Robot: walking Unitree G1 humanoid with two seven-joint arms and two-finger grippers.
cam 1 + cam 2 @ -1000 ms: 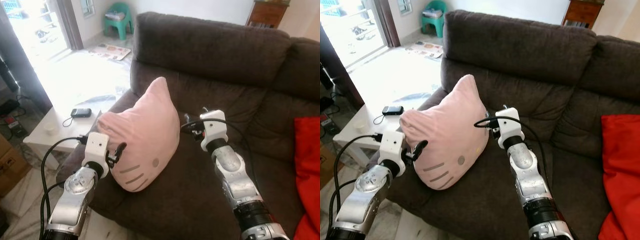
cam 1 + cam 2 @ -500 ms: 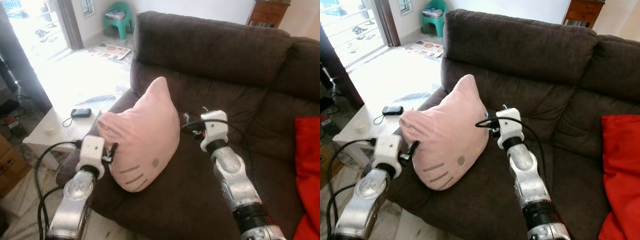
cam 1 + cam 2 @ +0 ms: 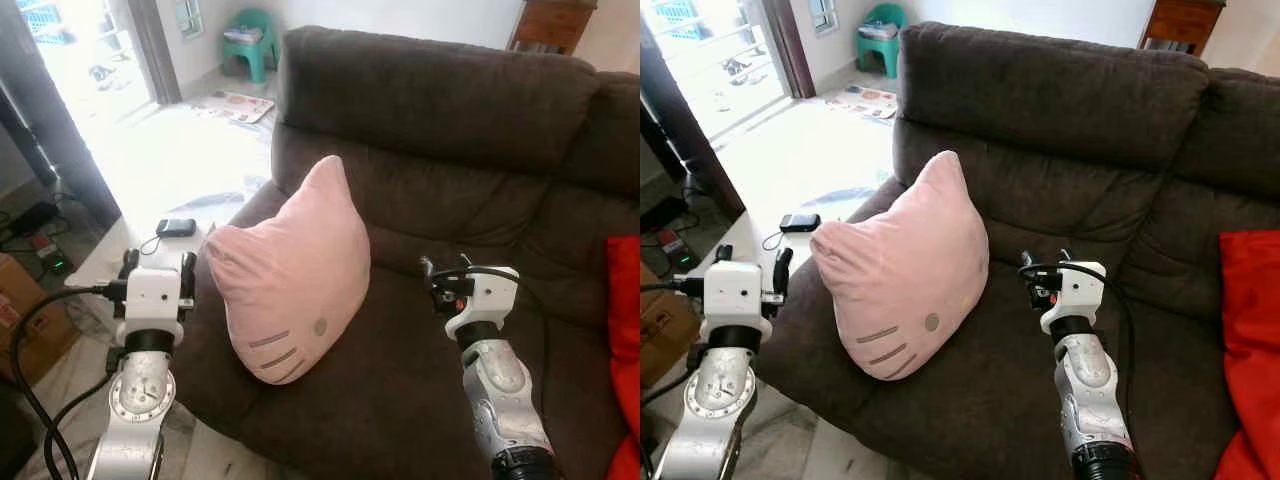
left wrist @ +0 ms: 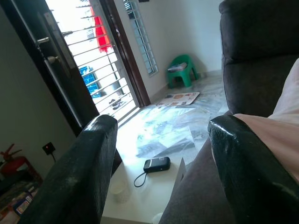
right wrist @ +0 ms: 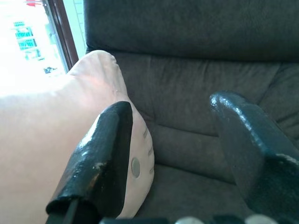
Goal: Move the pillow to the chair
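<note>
A pink cat-face pillow (image 3: 290, 270) stands upright on the seat of the dark brown sofa (image 3: 440, 110), by its left armrest. My left gripper (image 3: 157, 263) is open, out over the armrest to the left of the pillow and apart from it. In the left wrist view the left gripper (image 4: 163, 154) holds nothing, and the pillow (image 4: 285, 116) lies beside one finger. My right gripper (image 3: 445, 266) is open above the seat, a hand's width right of the pillow. The right wrist view has the right gripper (image 5: 173, 154) empty, with the pillow (image 5: 56, 140) beyond one finger.
A white side table (image 3: 110, 260) with a phone (image 3: 177, 227) stands left of the sofa. A small green plastic chair (image 3: 250, 45) is far back by the bright doorway. A red cushion (image 3: 625, 300) lies at the sofa's right. A cardboard box (image 3: 30, 320) sits on the floor at left.
Both grippers have drawn away from the pillow's sides: the left one outward to the left, the right one to the right and nearer me. The pillow stays on the sofa.
</note>
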